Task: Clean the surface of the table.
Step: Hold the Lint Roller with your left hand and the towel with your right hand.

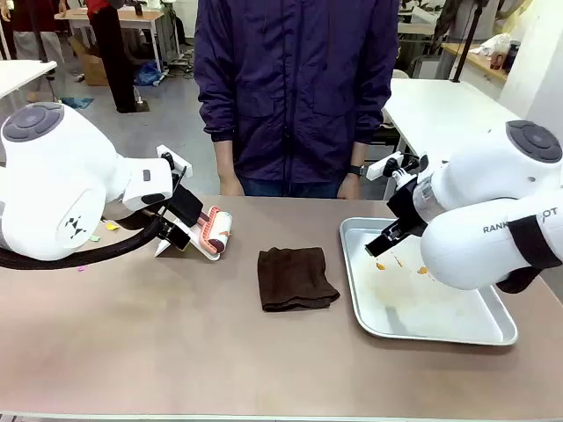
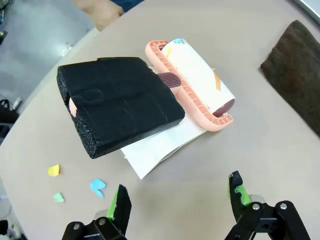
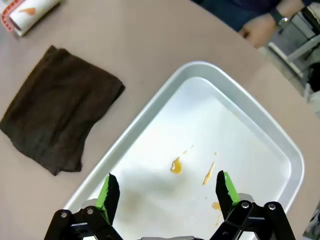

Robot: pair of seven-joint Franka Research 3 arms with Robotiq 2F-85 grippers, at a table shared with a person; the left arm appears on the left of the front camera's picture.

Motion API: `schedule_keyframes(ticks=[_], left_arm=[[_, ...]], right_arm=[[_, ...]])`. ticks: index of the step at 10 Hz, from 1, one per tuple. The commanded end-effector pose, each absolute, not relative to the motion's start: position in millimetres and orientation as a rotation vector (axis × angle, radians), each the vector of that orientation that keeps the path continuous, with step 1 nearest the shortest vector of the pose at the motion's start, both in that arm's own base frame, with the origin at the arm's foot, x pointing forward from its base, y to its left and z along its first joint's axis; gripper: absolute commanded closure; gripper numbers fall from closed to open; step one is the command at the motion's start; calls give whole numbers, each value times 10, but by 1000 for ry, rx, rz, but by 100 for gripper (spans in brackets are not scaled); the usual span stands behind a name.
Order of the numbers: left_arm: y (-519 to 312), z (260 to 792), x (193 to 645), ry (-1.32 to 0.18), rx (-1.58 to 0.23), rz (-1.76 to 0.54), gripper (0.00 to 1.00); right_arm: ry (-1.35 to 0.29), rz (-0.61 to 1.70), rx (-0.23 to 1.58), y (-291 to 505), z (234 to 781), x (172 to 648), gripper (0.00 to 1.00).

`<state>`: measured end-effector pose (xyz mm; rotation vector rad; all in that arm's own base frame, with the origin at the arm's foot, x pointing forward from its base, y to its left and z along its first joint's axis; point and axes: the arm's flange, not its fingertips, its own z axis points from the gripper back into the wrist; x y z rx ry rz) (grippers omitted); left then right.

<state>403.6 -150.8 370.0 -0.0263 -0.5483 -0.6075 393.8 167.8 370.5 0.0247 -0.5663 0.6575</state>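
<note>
Right now both of our grippers hang with jaws spread wide and nothing between them. Our left gripper [image 2: 178,194] hovers over the lint roller [image 2: 200,82], which has a black foam block [image 2: 120,107] around its handle and lies on a white sheet [image 2: 155,150]. Small coloured paper scraps [image 2: 53,170] lie near it. Our right gripper [image 3: 167,186] is above the steel tray [image 1: 440,312], which carries orange smears [image 3: 176,165]. All of this rests on the table [image 1: 176,352], which stretches from us to the person [image 1: 295,88] standing at its far edge. A folded brown cloth [image 1: 296,278] lies between roller and tray
</note>
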Motion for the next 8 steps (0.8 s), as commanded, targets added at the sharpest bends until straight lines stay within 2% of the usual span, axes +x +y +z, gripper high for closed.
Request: schedule_keyframes(ticks=[1,8], left_arm=[[-1508,3701,4036,-549,-26,-608,0],[-1508,3701,4036,-549,-26,-608,0]], right_arm=[[-567,658,25,1678,3706,3938,0],[-567,658,25,1678,3706,3938,0]])
